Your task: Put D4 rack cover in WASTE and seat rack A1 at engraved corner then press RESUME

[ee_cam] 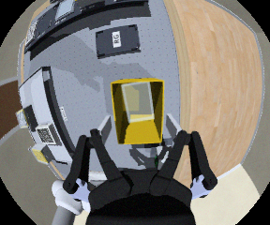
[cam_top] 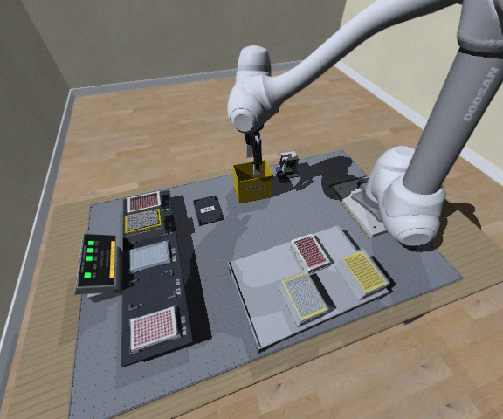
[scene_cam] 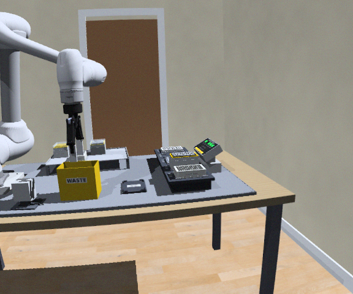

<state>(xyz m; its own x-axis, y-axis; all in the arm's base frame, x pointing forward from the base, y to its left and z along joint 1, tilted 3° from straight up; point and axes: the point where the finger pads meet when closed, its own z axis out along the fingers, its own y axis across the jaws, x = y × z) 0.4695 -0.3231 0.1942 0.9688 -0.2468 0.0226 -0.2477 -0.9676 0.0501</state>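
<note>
The yellow WASTE bin (cam_top: 252,182) stands upright on the grey base plate and also shows in the exterior view (scene_cam: 78,179). My gripper (cam_top: 256,168) (scene_cam: 72,147) hangs straight down over its mouth, open and empty, with the fingertips near the rim. In the wrist view the gripper (ee_cam: 139,139) frames the bin, and a pale flat cover (ee_cam: 137,101) lies tilted inside it, below the rim. The yellow-rimmed tip rack at D4 (cam_top: 142,220) sits on the dark deck with its tips showing and no cover on it. I cannot tell whether it sits flat.
The black regrip nest (cam_top: 208,212) lies between the deck and the bin. The control panel (cam_top: 98,264) with green lights stands left of the deck. Open plates sit at D1 (cam_top: 155,327) and D3 (cam_top: 149,255). A pale tray (cam_top: 308,281) holds three racks. A small fixture (cam_top: 287,165) stands right of the bin.
</note>
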